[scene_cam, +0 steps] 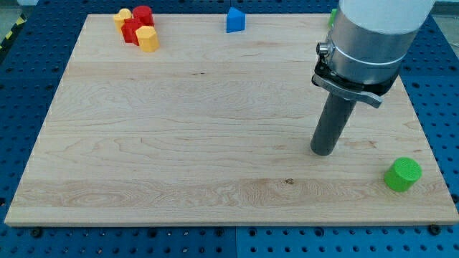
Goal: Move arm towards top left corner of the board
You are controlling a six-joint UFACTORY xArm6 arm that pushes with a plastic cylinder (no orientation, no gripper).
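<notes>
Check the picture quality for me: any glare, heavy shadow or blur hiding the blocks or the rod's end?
Camera view: even light, no glare on the board; my tip is sharp with only a faint shadow; the green cylinder and the top-left red and yellow cluster are crisp; the arm housing hides a green block at the top right.

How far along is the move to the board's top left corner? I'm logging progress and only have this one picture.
Nothing looks done yet. My tip rests on the wooden board at the view's right, up-left of the green cylinder block and touching no block. Left to do: cross the board to the top left corner, where two yellow blocks and red blocks cluster. A blue block sits at the top edge.
</notes>
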